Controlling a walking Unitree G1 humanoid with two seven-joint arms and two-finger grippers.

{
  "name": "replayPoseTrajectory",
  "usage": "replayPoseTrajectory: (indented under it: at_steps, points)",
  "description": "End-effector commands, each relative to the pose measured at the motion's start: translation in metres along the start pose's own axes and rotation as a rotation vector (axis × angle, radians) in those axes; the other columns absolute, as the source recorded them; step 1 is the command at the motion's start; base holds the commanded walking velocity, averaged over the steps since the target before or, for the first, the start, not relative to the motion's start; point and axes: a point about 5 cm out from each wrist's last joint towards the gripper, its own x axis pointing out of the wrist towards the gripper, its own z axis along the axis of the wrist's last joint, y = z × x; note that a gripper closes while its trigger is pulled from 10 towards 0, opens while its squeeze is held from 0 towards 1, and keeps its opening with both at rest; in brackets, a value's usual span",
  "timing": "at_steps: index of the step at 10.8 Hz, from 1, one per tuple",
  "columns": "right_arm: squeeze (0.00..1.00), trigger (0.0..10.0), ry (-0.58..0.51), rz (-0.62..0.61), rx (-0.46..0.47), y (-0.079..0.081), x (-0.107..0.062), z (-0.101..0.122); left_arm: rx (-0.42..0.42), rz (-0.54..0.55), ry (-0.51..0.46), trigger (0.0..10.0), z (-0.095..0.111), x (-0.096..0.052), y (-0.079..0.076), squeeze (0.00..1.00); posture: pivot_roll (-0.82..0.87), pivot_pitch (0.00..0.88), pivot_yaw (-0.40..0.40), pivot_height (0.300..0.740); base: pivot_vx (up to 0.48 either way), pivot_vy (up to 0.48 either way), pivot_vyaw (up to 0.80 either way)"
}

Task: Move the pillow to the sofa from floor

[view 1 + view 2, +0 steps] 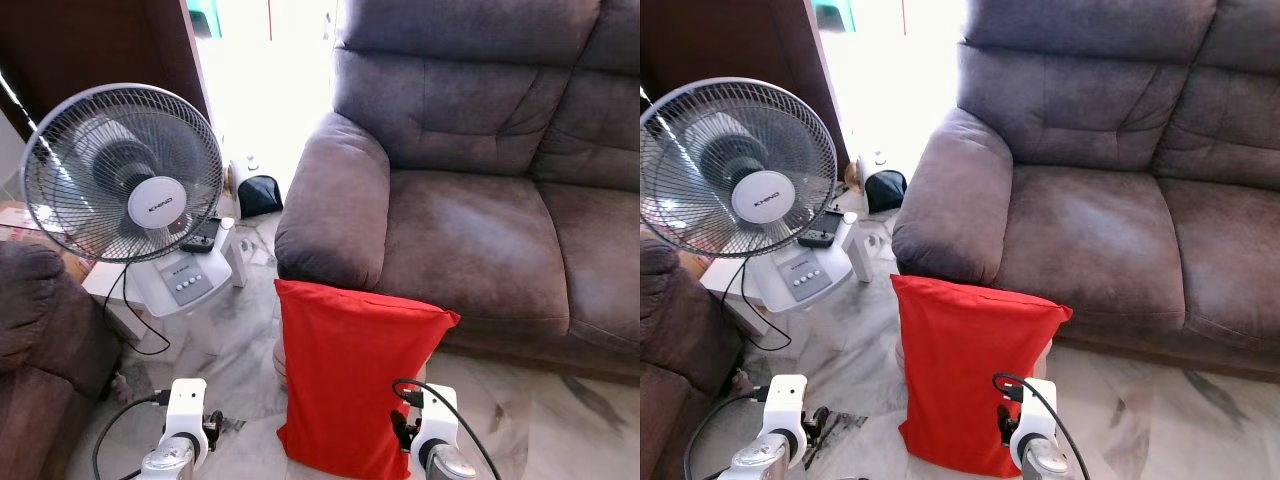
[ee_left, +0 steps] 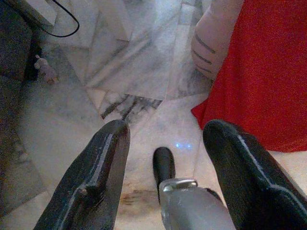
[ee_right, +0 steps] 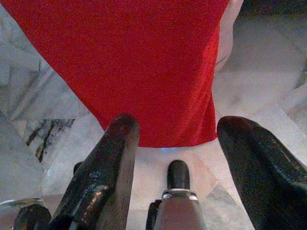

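A brown sofa (image 1: 480, 200) fills the far right. A red pillow (image 1: 350, 380) stands on the floor (image 1: 240, 340), leaning against the sofa's front. Left stands a fan (image 1: 125, 175) badged "KHIND". Near, left gripper (image 2: 165, 143) and right gripper (image 3: 177, 139) both gape wide, empty.

pillow (image 1: 345, 375) against sofa (image 1: 470, 200), fan (image 1: 125, 175) left

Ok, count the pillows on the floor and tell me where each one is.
2. The red pillow stands upright against the sofa front by its armrest. A pale pillow sits behind it, mostly hidden. Others may be hidden.
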Motion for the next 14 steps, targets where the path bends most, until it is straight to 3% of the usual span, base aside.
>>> replayPoseTrajectory:
  at_steps: [1, 5, 14]
  points:
    - [0.00, 10.0, 0.019, -0.006, 0.008, -0.0014, -0.0009, -0.0048, 0.002, 0.005, 0.020, 10.0, -0.0069, -0.0020, 0.0036, 0.00, 0.07, 0.067, -0.026, 0.740, 0.000, 0.000, -0.77]
    - [0.00, 10.0, 0.024, -0.003, -0.003, -0.0025, -0.0010, -0.0053, -0.012, 0.000, 0.020, 10.0, -0.0080, -0.0023, 0.0016, 0.00, 0.07, 0.069, -0.030, 0.740, 0.000, 0.000, -0.70]
    - [0.00, 10.0, 0.012, -0.011, -0.011, -0.0039, -0.0012, -0.0044, -0.006, 0.000, 0.031, 10.0, -0.0103, -0.0026, 0.0007, 0.00, 0.07, 0.066, -0.035, 0.740, 0.192, 0.000, -0.12]
